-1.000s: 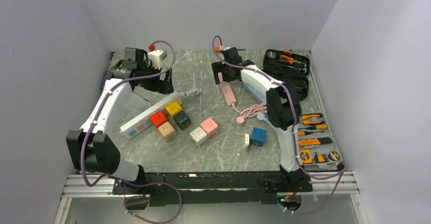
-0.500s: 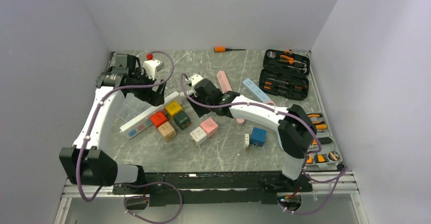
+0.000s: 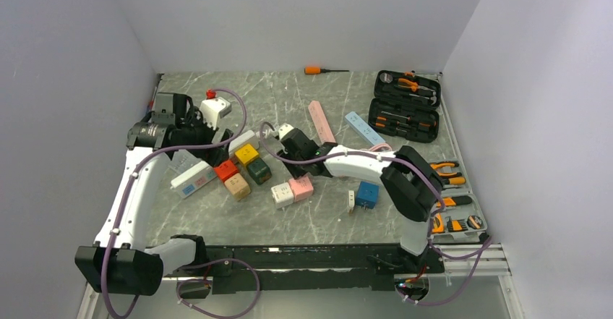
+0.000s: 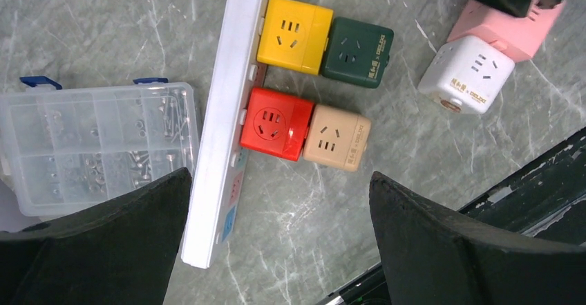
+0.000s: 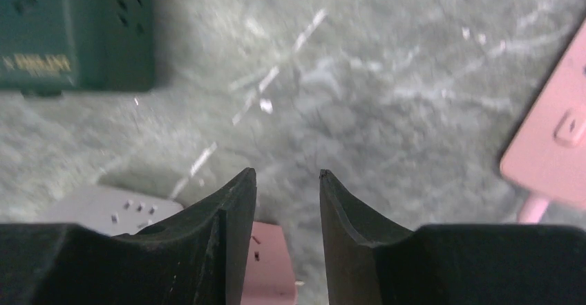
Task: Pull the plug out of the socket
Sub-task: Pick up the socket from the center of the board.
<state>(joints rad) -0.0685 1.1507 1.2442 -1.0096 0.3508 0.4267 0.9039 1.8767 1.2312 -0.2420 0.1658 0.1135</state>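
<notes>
- Grey marble tabletop (image 3: pixel 318 218) between pale walls, from above: a white power strip (image 3: pixel 191 178) lies left of centre. A yellow cube adapter (image 3: pixel 247 153) and a red cube adapter (image 3: pixel 225 169) sit flush against its long side. The left arm (image 3: pixel 137 181) reaches over the strip, and the right arm (image 3: pixel 354 161) ends near a pink cube (image 3: pixel 300 186).
- Left wrist: the left gripper (image 4: pixel 280 177) hangs above the strip with its fingers spread wide, holding nothing. A dark green cube (image 4: pixel 357 48) touches the yellow one, and a beige cube (image 4: pixel 336 137) touches the red one.
- Right wrist: the right gripper (image 5: pixel 286 175) shows a narrow gap with the pink cube showing between its fingers, but it grips nothing.
</notes>
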